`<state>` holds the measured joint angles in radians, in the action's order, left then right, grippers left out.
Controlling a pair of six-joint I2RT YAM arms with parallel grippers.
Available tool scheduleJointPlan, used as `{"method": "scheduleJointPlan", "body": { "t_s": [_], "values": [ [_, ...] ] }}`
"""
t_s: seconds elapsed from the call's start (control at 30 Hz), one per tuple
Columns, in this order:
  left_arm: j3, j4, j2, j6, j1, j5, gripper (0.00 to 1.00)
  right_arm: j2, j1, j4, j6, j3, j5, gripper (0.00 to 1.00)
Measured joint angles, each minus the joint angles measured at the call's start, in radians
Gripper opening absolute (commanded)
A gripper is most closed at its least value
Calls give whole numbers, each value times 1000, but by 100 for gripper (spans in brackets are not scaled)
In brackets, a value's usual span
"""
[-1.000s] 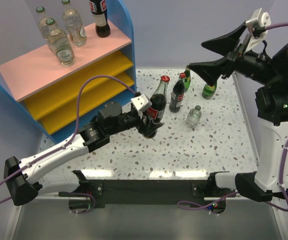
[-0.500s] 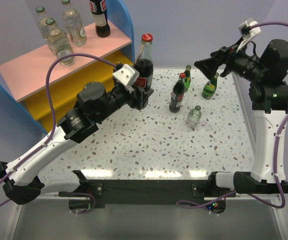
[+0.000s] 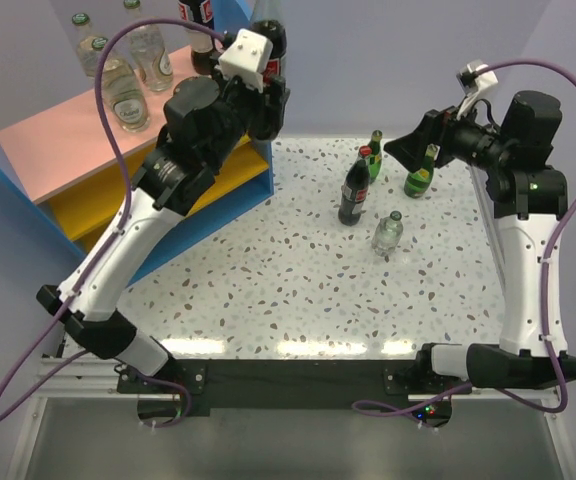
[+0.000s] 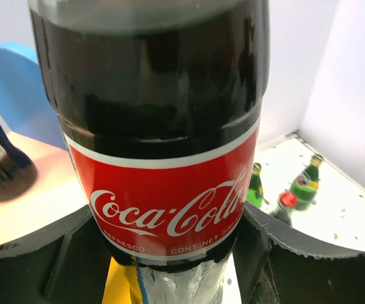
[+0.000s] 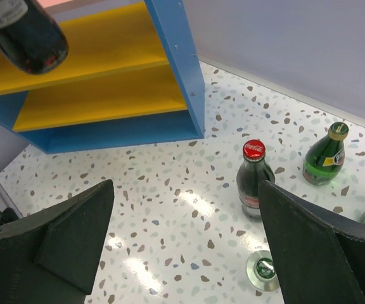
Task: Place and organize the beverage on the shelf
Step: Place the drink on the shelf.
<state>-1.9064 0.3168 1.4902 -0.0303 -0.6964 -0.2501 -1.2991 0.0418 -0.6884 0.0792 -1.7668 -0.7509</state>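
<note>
The cola bottle (image 3: pixel 273 45) with the red label hangs upright in the air at the right front corner of the shelf (image 3: pixel 63 140), level with the pink top board and not yet set on it. The right wrist view shows its base floating in front of the upper yellow board. The left gripper (image 3: pixel 271 100) is clamped round its lower body, one black finger on each side just under the label. A second ago this bottle hung above the table (image 3: pixel 298 290) right of the shelf, beside a second cola bottle (image 3: pixel 354 190), already in the same grip. Half a second ago it was partway up, by the blue side panel; now it has risen to the top. On the pink board, three clear bottles (image 3: pixel 118 88) stand toward the shelf's left and back, and another cola bottle (image 3: pixel 204 55) stands near its right end, just beside the held one; none has moved. Right of the shelf, on the table, the second cola bottle, two green glass bottles (image 3: pixel 420 178) and a clear green-capped bottle (image 3: pixel 389 232) stand where they did. Farthest from the shelf, the right gripper (image 3: pixel 396 150) hovers by the green glass bottles with its jaws spread wide and empty, lower and further back than a second ago.
</note>
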Motion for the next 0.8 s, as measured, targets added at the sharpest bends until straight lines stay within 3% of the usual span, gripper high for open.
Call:
{"method": "scheduleJointPlan", "body": {
  "t_s": [0.2,0.8],
  "values": [
    [-264,56,167,-19,33,-30,0,0,5,-9,-17,10,0,98],
    [-349,44,220,-6,222,-77,0,0,7,-31,-27,28,-1,98]
  ]
}}
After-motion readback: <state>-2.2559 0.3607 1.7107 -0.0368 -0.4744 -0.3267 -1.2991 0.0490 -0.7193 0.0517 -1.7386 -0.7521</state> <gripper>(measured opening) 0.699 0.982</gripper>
